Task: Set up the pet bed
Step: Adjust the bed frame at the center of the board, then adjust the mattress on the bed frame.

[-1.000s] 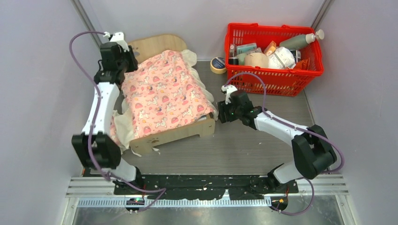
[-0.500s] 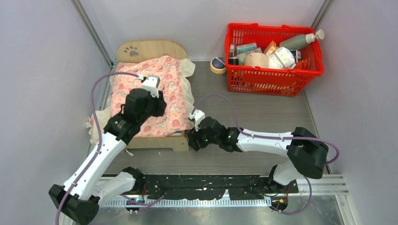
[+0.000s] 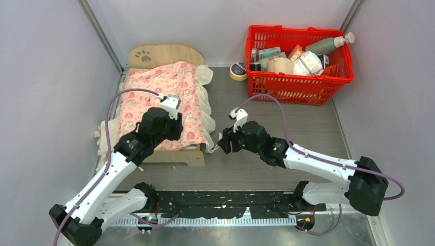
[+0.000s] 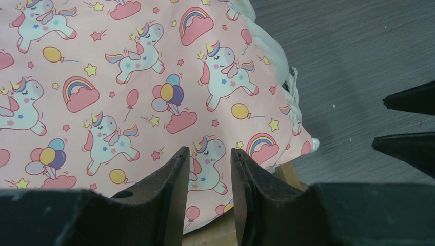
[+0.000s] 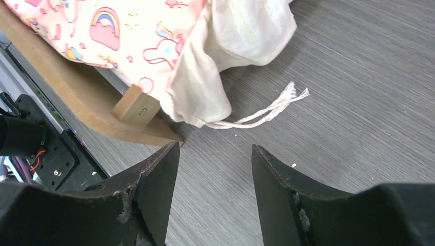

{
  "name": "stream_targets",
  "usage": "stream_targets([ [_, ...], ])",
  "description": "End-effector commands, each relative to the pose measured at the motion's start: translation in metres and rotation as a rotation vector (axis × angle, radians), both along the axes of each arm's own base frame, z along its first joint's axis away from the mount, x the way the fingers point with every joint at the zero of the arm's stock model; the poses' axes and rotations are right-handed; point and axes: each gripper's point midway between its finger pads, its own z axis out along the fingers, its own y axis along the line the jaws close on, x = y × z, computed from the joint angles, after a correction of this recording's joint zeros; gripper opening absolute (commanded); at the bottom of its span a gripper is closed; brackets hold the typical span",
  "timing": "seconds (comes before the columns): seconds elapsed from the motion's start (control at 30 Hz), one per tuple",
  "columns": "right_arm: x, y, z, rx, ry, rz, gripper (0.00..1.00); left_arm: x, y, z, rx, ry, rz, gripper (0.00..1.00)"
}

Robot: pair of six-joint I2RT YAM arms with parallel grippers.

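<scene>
Currently, the pet bed (image 3: 169,53) stands at the left rear of the table (image 3: 277,133), its arched end farthest from the arm bases. A pink blanket (image 3: 159,95) covers it. The left gripper (image 4: 209,149) hovers over the blanket's near end, fingers slightly apart and empty. The right gripper (image 5: 214,146) is just beside the bed's near corner, fingers apart, holding nothing.

Blanket (image 3: 164,97) on pet bed (image 3: 165,53) at far left; basket (image 3: 300,88) far right, tape roll (image 3: 238,70) between.
</scene>
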Motion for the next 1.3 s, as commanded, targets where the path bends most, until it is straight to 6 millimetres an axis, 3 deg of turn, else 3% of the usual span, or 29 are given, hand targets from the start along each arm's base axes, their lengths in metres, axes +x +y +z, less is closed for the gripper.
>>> stream_targets([
  [0.0,-0.006,0.014,0.004,0.109,0.02,0.131,0.61,0.003,0.001,0.003,0.033,-0.028,-0.023,0.39],
  [0.2,-0.006,0.035,-0.016,0.166,0.056,0.22,0.63,0.005,-0.02,-0.012,0.094,0.002,-0.165,0.43],
  [0.37,0.001,0.055,-0.037,0.143,0.089,0.268,0.62,0.004,-0.009,-0.036,0.173,0.082,-0.111,0.41],
  [0.47,0.012,0.055,-0.04,0.124,0.076,0.223,0.55,0.002,-0.01,-0.039,0.152,0.067,-0.097,0.42],
  [0.5,0.016,0.054,-0.039,0.125,0.066,0.206,0.45,0.001,-0.011,-0.039,0.153,0.061,-0.098,0.42],
  [0.57,0.023,0.056,-0.035,0.139,0.051,0.195,0.37,0.002,-0.013,-0.042,0.16,0.064,-0.105,0.43],
  [0.73,0.046,0.039,-0.025,0.095,0.001,0.053,0.35,0.004,-0.009,-0.051,0.232,0.101,-0.09,0.44],
  [0.93,0.024,0.04,-0.011,0.142,0.022,0.146,0.46,-0.003,-0.033,-0.018,0.165,0.041,-0.139,0.46],
  [1.13,0.008,0.039,-0.002,0.208,0.049,0.18,0.45,-0.009,-0.051,-0.026,0.203,0.081,-0.154,0.47],
  [1.27,0.008,0.041,-0.006,0.208,0.057,0.181,0.45,-0.011,-0.06,-0.044,0.198,0.135,-0.152,0.49],
])
